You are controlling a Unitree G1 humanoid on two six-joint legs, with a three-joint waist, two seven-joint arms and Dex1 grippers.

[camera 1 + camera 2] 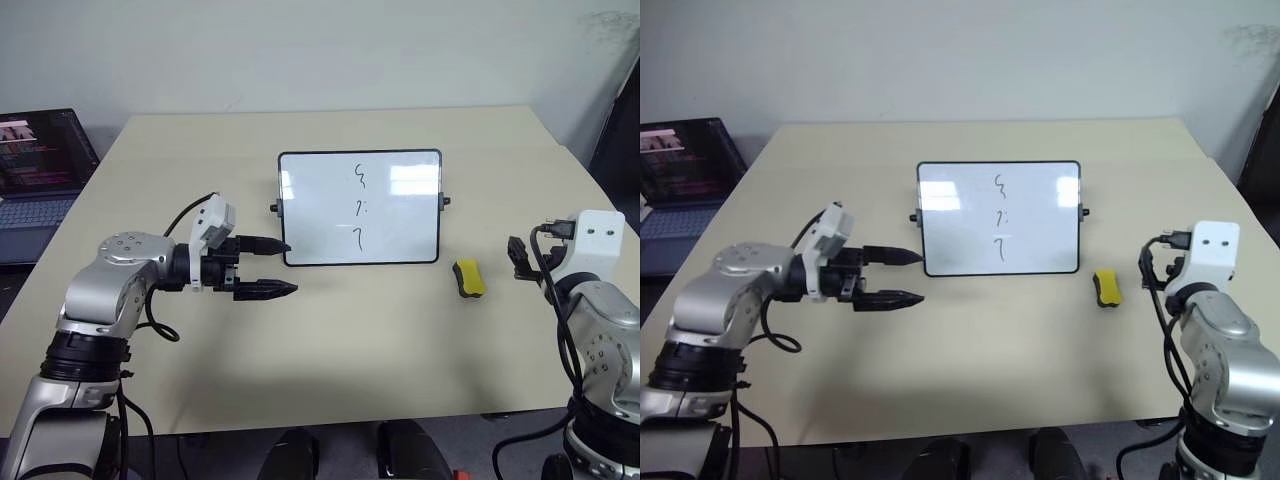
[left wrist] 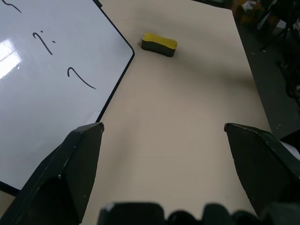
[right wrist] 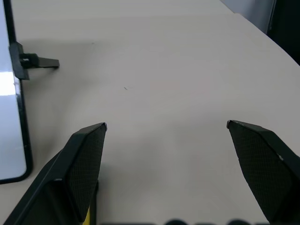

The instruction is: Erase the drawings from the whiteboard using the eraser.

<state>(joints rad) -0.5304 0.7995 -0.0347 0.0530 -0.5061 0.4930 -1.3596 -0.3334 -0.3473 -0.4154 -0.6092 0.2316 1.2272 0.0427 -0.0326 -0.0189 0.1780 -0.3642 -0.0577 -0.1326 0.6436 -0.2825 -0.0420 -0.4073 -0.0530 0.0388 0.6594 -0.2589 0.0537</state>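
Nearest the camera, the left claw [image 1: 270, 268] sits at lower left of the head view, fingers spread and empty, tips pointing toward the whiteboard [image 1: 400, 250], close to its lower left corner. At the far right edge, the right claw [image 3: 164, 129] is also spread wide and holds nothing.

The eraser [image 1: 469, 278] lies on the desk [image 1: 330, 340] right of centre, just beside the whiteboard's lower right corner and apart from both claws. Its long axis runs roughly from the top of the frame toward the bottom, tilted slightly, yellow side up and dark side down.

The drawings [image 1: 361, 208] stand untouched in a column at the board's middle, so the step in hand looks like fetching the eraser. The right claw seems better placed: it should come in from above, straddle the short width with fingers across the long sides, and close low enough that the dark face stays free for wiping.
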